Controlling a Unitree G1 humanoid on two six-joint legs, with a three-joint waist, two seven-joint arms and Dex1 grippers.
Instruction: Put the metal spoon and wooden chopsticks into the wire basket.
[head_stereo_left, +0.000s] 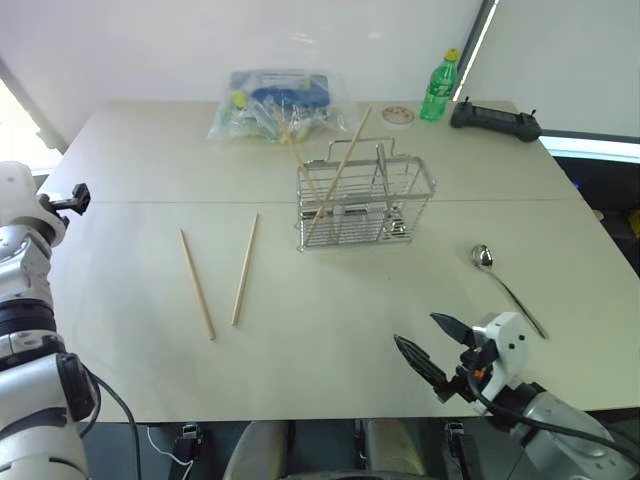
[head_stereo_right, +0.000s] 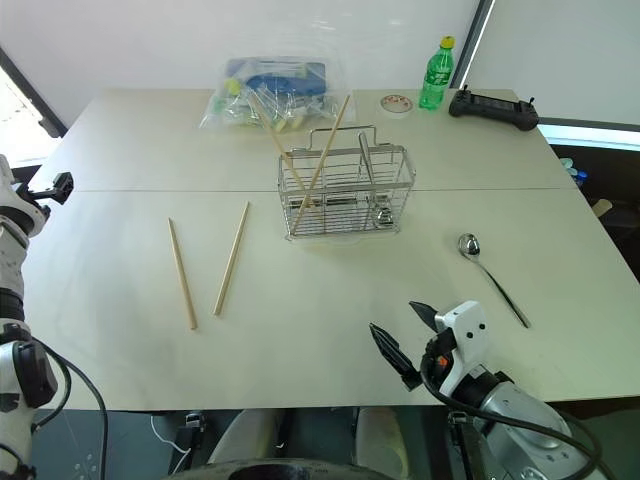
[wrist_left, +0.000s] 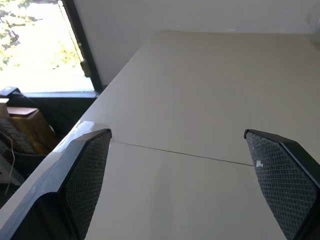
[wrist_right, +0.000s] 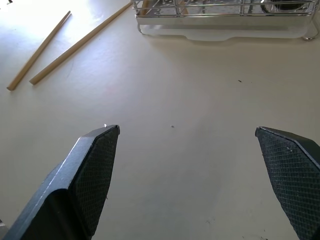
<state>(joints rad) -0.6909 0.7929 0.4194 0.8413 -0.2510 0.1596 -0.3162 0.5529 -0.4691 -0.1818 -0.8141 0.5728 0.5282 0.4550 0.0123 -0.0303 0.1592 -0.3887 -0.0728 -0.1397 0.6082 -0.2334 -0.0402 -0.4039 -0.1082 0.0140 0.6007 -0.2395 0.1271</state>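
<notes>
The wire basket (head_stereo_left: 365, 205) stands at the table's middle, and two wooden chopsticks (head_stereo_left: 338, 172) lean upright inside it. Two more chopsticks (head_stereo_left: 197, 284) (head_stereo_left: 245, 268) lie flat on the table to the basket's left; the right wrist view also shows these chopsticks (wrist_right: 75, 46). Right of the basket lies the metal spoon (head_stereo_left: 505, 285), bowl towards the back. My right gripper (head_stereo_left: 414, 327) hovers open and empty above the near table edge, pointing at the basket (wrist_right: 220, 7). Open and empty too, my left gripper (wrist_left: 176, 132) is over the table's far left side.
A clear plastic bag with blue contents (head_stereo_left: 278, 105) lies behind the basket. A green bottle (head_stereo_left: 438, 88), a small round lid (head_stereo_left: 398, 115) and a black controller (head_stereo_left: 495, 120) stand at the back right. A seam crosses the table (head_stereo_left: 150, 201).
</notes>
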